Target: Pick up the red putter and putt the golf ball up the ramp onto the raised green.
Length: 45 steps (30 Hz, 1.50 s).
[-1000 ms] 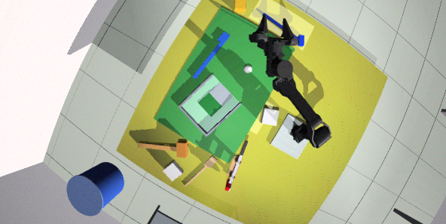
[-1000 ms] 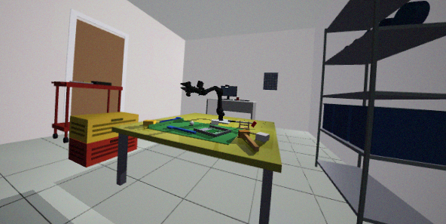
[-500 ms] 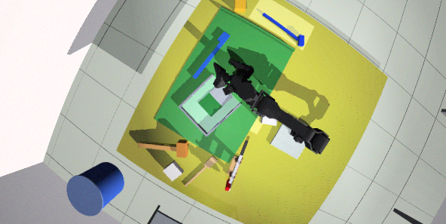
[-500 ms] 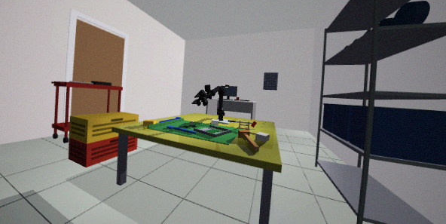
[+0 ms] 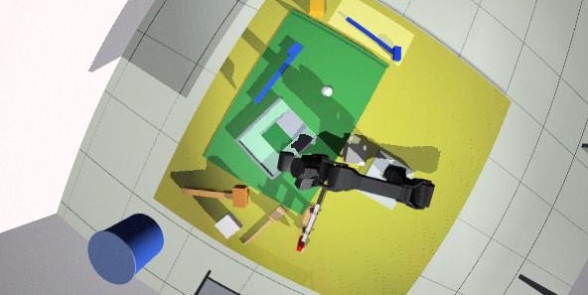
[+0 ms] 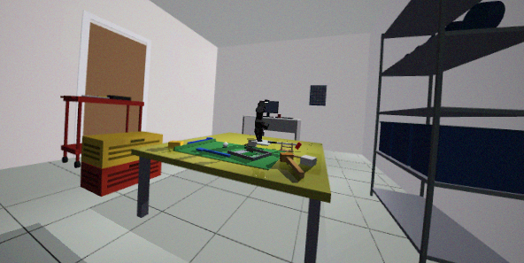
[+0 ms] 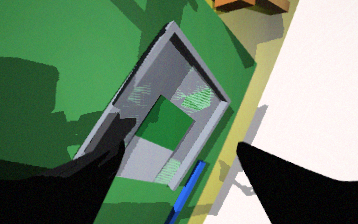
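The red putter (image 5: 300,245) (image 6: 298,145) has a red head and a pale shaft; it leans on a small wooden rack, its far end hidden under the arm in the top view. The white golf ball (image 5: 326,90) (image 6: 225,144) lies on the green mat (image 5: 343,58), outside the grey-framed square structure (image 5: 255,159) (image 7: 201,142). That structure has pale green and grey surfaces around a dark green middle. My gripper (image 5: 294,174) (image 7: 182,146) is open and empty above the mat beside the structure, away from the putter's head.
One blue putter (image 5: 270,79) (image 7: 186,187) lies beside the structure, another blue putter (image 5: 369,34) on a pale patch. An orange hammer (image 5: 240,196), a wooden mallet (image 5: 278,213), a white block (image 5: 228,225) and a yellow block (image 5: 317,4) stand around the mat. A pale block (image 5: 355,154) is near the arm's base.
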Motion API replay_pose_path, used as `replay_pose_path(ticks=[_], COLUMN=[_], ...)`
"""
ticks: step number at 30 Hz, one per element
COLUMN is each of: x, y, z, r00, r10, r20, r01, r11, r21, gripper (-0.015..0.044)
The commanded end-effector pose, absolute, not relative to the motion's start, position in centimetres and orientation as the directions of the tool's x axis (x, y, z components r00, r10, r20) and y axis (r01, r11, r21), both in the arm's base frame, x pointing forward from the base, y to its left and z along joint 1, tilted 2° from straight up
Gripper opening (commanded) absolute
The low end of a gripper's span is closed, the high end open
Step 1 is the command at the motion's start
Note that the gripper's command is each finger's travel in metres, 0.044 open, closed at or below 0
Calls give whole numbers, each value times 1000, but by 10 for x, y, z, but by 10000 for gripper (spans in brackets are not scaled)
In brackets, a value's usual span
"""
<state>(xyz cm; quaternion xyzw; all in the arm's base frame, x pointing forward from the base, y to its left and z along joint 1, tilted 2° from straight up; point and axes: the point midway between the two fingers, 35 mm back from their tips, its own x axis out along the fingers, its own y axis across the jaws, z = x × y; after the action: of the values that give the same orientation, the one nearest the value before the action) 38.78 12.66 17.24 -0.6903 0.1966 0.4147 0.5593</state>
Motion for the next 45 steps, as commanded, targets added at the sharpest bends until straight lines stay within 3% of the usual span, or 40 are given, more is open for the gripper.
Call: replay_pose_path(ticks=[1,6,9,45], x=[328,254,232,231], y=[165,194,198,202], z=[151,138,137,80], r00=[360,82,3,3], r10=[277,302,296,296], r20=[-891,-950,-955,-955], r01=[-870,-969,-981,-981], r11=[-245,-200,-185,-185], r21=[-427,-147,-61,-60], gripper=[440,440,440,440])
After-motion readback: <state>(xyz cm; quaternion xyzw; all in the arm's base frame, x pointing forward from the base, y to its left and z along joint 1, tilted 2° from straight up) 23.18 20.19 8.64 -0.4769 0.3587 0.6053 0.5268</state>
